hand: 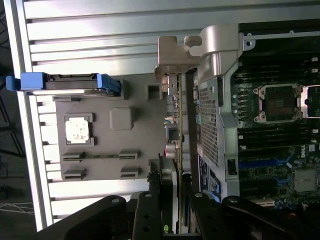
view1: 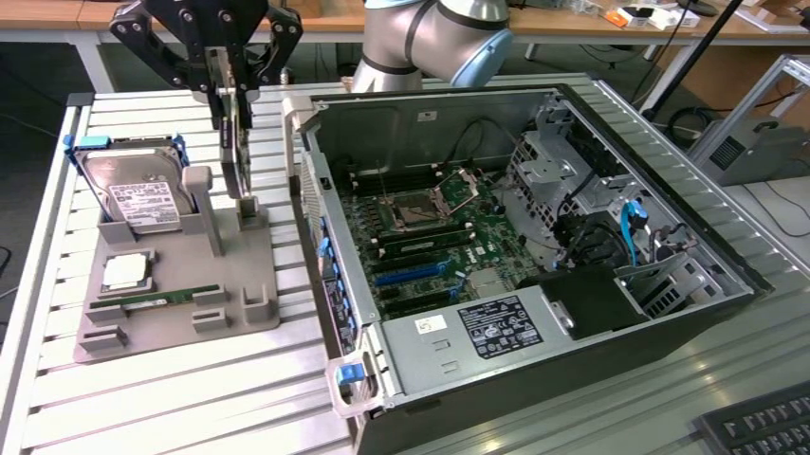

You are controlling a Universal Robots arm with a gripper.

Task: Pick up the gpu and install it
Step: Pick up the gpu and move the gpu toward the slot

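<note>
Gripper [view1: 231, 93] is closed on the upper edge of the gpu [view1: 235, 152], as I see it. On the exterior view's left of the gripper and lower stands the hard drive [view1: 146, 194]. The card hangs upright directly under the fingers, above the grey holder [view1: 260, 275]; whether they touch, I cannot tell. The open computer case [view1: 379, 118] is just beside, right.

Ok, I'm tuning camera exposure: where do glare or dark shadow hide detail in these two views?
Exterior view: glare washes out the table slats at the exterior view's left; the black block in the computer case lies in shadow. Wrist view: the chip on the grey tray blows out white; the pincer holding the gpu is a dark silhouette.
</note>
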